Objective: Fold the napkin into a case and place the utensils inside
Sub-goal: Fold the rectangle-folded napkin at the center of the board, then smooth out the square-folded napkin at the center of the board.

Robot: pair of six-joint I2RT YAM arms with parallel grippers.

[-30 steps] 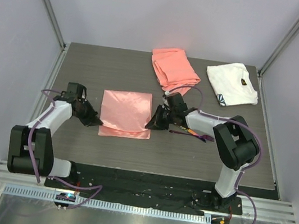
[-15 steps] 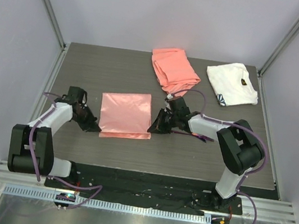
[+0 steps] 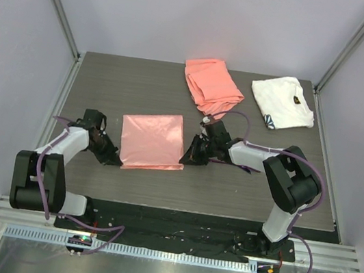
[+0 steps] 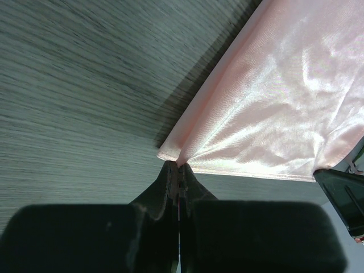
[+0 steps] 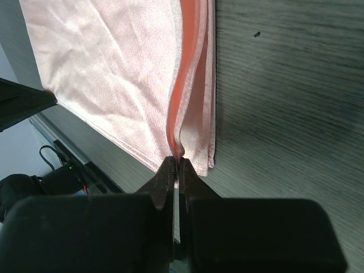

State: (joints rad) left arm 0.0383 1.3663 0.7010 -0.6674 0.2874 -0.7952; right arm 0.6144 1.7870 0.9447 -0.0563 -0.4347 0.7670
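**Napkin fold in hand.** Your napkin (image 3: 152, 140) lies left of centre on the tabletop (image 3: 127, 86), a glossy pale-pink rectangle already doubled over. Each arm is at one of its near corners. Your left gripper (image 3: 114, 160) is pressed together on the near-left corner, and your right gripper (image 3: 186, 159) pinches the near-right one.

The next move appears to call for laying both corners down on the near edge and letting go, so the layers land square. The satin looks slippery and may slide.

The overhead view gives you the layout, with the coral-orange cloth (image 3: 209, 85) and the white cloth (image 3: 282, 102) at the far edge, well apart from the napkin. It does not show the grips.

- **Left wrist view:** the corner puckers into the left gripper (image 4: 178, 166).
- **Right wrist view:** a raised ridge of cloth is caught in the right gripper (image 5: 177, 161), with other layers lying flat beside it.

You can partly make out the purple utensils beneath the right arm in the overhead view.
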